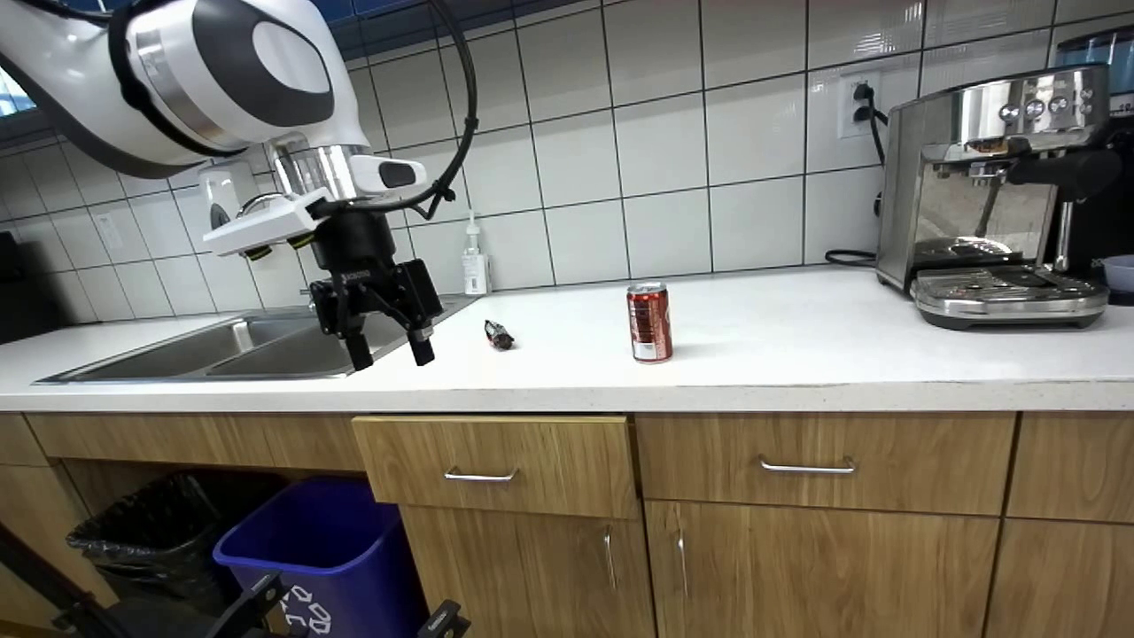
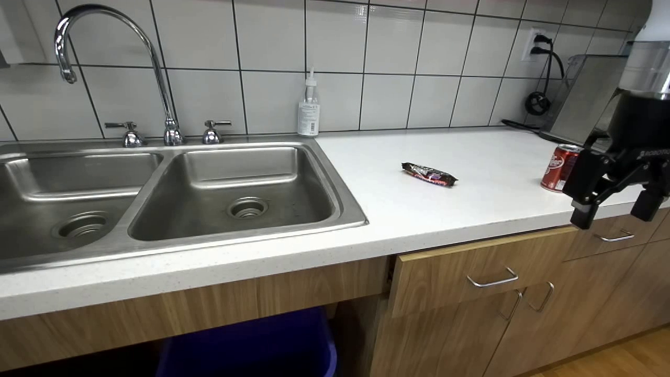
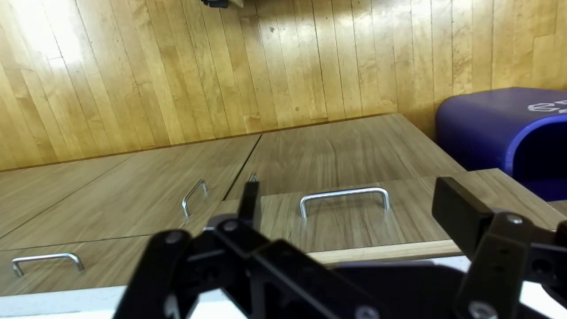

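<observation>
I hold the jaws spread and empty near the ajar drawer (image 1: 498, 450); the tabletop (image 1: 797, 337) alone supports the upright can (image 1: 649, 322) and flat-lying packet (image 2: 429, 174).

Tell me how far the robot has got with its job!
Only the lining-up looks done: in the wrist view the drawer handle shows between the open jaws. Nothing is in hand; the jaws are empty. Left, perhaps: gripping that handle and sliding the drawer, which sits a little open.

2 exterior views facing tiled wall (image 2: 272, 99), sharing sink (image 2: 288, 201) — close wrist view, down past gripper (image 3: 348, 195), onto drawer (image 3: 354, 223)
</observation>
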Robot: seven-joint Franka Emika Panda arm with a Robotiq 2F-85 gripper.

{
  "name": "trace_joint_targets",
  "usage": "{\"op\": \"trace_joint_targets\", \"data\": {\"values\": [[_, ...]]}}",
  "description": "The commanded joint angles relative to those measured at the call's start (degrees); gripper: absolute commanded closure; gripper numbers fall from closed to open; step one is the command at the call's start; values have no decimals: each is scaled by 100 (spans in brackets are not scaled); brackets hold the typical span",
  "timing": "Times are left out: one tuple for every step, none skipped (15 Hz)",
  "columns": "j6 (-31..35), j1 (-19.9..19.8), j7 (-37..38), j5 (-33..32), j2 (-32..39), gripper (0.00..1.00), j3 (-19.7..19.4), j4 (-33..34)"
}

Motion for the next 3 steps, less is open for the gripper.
{"op": "trace_joint_targets", "data": {"values": [[-2,-176,-74,97,-4,0,187,1],[-2,-176,-74,97,-4,0,187,1],[-3,-176,-74,97,-4,0,187,1]]}}
